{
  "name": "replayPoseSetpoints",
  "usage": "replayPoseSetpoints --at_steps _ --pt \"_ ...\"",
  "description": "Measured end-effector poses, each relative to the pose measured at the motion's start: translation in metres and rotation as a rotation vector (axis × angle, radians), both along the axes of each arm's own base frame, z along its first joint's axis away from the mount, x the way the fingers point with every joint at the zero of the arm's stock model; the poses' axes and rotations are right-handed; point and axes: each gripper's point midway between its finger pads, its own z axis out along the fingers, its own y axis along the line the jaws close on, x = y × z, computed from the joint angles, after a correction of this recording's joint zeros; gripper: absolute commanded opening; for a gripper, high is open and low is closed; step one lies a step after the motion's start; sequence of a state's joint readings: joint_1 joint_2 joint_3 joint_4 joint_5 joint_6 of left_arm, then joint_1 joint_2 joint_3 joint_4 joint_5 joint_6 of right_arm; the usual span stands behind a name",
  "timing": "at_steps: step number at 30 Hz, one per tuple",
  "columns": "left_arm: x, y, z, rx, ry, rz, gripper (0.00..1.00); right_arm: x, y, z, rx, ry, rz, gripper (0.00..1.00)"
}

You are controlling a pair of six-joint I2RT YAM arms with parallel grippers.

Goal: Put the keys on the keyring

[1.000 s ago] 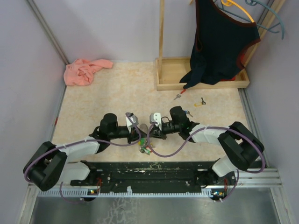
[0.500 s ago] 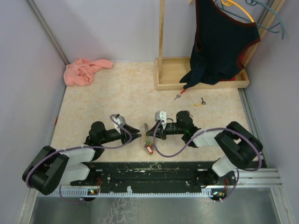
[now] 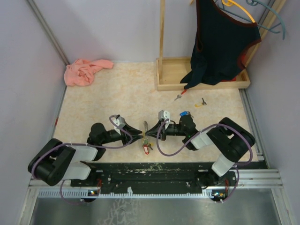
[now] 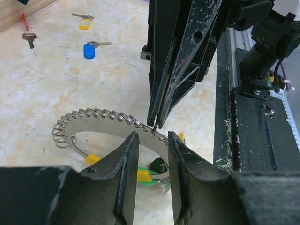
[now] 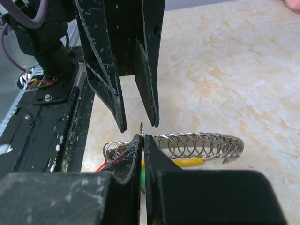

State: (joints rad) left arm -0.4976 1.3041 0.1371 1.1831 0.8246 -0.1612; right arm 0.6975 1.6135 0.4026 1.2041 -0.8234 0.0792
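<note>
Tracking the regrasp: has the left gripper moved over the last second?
Yes. The left gripper has risen slightly, with little shift across the table.

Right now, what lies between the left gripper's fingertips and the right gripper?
Only the keyring: its ring's edge, pinched in the shut right gripper, sits at the open left gripper's mouth. Both wrist views show it.

Beige marbled table point(image 3: 117, 98): crumpled pink cloth point(image 3: 85, 71) at far left corner, wooden stand base point(image 3: 171, 86) at far right. Just in front of the base, red-capped key point(image 3: 179, 95) and yellow-capped key point(image 3: 201, 103), apart from each other; blue-capped key point(image 3: 184, 113) nearer the front. Near front edge, centre, keyring point(image 4: 101, 130) with coloured tags; contact with surface not discernible.
</note>
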Motion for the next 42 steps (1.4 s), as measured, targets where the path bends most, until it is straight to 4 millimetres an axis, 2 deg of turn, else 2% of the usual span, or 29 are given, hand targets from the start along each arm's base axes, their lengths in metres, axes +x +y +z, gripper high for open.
replayPoseSetpoints --at_steps 5,10,23,25,28,35,39,42 --pt "-0.002 -0.001 -0.001 -0.015 0.008 -0.009 0.26 0.000 0.001 0.006 0.033 0.009 -0.001 0.00" --pt "-0.003 -0.003 -0.001 -0.029 0.013 -0.023 0.22 -0.002 0.001 0.009 0.046 0.011 0.002 0.00" --pt "-0.008 -0.007 0.002 -0.067 0.026 -0.064 0.19 -0.006 0.002 0.009 0.052 0.024 0.027 0.00" --pt "-0.008 -0.007 0.002 -0.069 0.027 -0.069 0.14 -0.007 0.002 0.008 0.050 0.029 0.033 0.00" --pt "-0.009 -0.007 0.002 -0.069 0.030 -0.077 0.02 -0.008 0.002 0.005 0.049 0.033 0.040 0.00" --pt "-0.009 -0.009 -0.002 -0.061 0.042 -0.091 0.01 -0.008 0.002 0.001 0.041 0.055 0.042 0.01" --pt "-0.006 -0.009 -0.002 -0.047 0.022 -0.090 0.01 -0.005 -0.001 0.003 0.042 0.060 0.030 0.37" --pt "-0.004 -0.008 -0.002 -0.018 -0.002 -0.085 0.01 0.002 -0.007 0.014 0.059 0.051 -0.004 0.54"
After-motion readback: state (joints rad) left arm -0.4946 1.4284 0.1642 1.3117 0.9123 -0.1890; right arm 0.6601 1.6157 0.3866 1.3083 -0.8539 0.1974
